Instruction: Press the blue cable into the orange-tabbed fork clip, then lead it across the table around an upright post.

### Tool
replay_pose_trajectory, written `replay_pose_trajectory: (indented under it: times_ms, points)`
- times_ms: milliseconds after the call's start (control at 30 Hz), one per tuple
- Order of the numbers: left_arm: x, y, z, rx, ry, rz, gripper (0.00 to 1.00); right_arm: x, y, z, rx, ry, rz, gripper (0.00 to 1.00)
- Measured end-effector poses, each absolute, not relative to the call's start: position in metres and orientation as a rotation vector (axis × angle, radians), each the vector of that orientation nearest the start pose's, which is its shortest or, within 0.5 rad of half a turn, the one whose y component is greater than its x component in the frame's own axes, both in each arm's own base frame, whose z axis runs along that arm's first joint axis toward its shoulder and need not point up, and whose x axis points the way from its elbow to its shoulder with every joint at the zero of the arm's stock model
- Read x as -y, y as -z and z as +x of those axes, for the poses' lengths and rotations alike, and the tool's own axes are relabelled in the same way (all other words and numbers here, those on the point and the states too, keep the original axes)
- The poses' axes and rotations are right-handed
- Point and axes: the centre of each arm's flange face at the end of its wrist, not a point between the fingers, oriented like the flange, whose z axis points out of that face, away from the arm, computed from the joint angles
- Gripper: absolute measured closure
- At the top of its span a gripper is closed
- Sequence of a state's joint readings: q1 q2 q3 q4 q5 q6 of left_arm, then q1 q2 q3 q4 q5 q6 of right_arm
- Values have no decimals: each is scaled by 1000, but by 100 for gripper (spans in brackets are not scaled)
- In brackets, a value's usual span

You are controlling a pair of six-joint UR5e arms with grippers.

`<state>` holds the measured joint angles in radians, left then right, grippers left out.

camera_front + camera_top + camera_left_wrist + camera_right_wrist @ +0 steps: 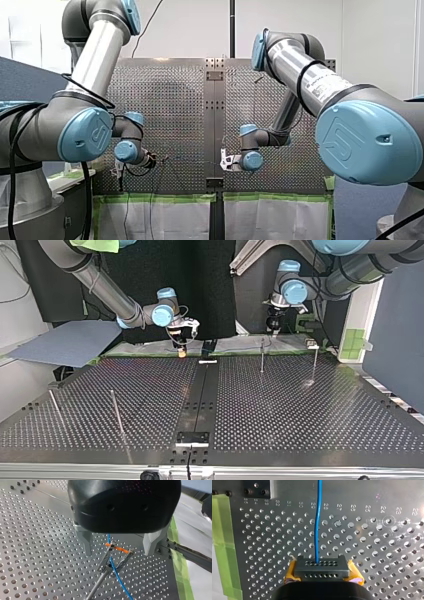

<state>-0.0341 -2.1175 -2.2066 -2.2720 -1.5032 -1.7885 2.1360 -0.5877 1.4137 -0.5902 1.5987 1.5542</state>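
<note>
Over the clip (117, 550), left wrist view: left gripper (118, 552) released, metal fingers (85, 541) standing either side of the clip's orange tabs, clear of them; blue cable (117, 576) passes between the clip's prongs. Right wrist view: right gripper (322, 567) clenched on the blue cable, which leads straight ahead over the table (374, 530); yellow pads (355, 573) show at its sides.

Robotics lab: my left arm (95, 55), my right arm (310, 75); perforated table (310, 410); green tape (223, 530).
</note>
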Motion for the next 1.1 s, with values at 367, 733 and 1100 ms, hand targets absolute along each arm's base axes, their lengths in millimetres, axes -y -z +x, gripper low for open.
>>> replay_pose_trajectory:
  times_ms: [367, 733, 1100]
  points:
    - [160, -37, 425, -1892, 236, -116, 0, 515, 12, 481, 1005, -1411, 1816, 100]
    - [173, -39, 424, -1886, 221, -46, 0, 514, 14, 481, 1006, -1409, 1821, 100]
    - [191, -41, 421, -1879, 252, -42, 0, 514, 17, 481, 1007, -1407, 1824, 100]
